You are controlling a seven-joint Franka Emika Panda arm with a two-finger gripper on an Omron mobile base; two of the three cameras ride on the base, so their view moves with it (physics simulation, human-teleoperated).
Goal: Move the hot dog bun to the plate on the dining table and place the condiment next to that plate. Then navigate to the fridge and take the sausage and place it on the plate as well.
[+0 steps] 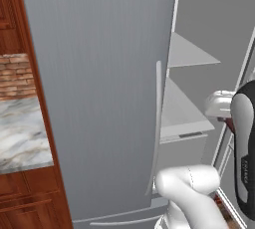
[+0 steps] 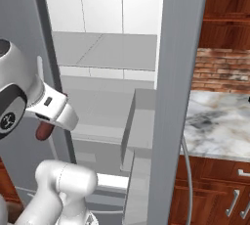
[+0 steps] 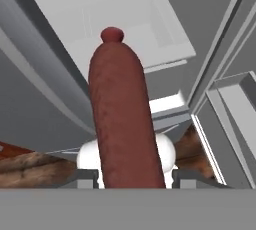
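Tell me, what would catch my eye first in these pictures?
A dark red-brown sausage stands up the middle of the hand view, pinched in the gripper. In the right base view its end pokes out below the white arm, in front of the open grey fridge with bare white shelves.

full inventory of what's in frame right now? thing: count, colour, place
thick dark red-brown sausage: 1, red-brown, held between the fingers, in front of the open fridge
tall grey metal fridge: 1, grey, doors open, white shelves inside
grey-veined white marble counter: 1, white-grey, beside the fridge
reddish wood cabinets: several, red-brown, under and above the counter
brick wall: 1, red-brown, behind the counter
gripper: 1, grey fingers closed on the sausage
white robot arm: 1, white with dark joints, low foreground
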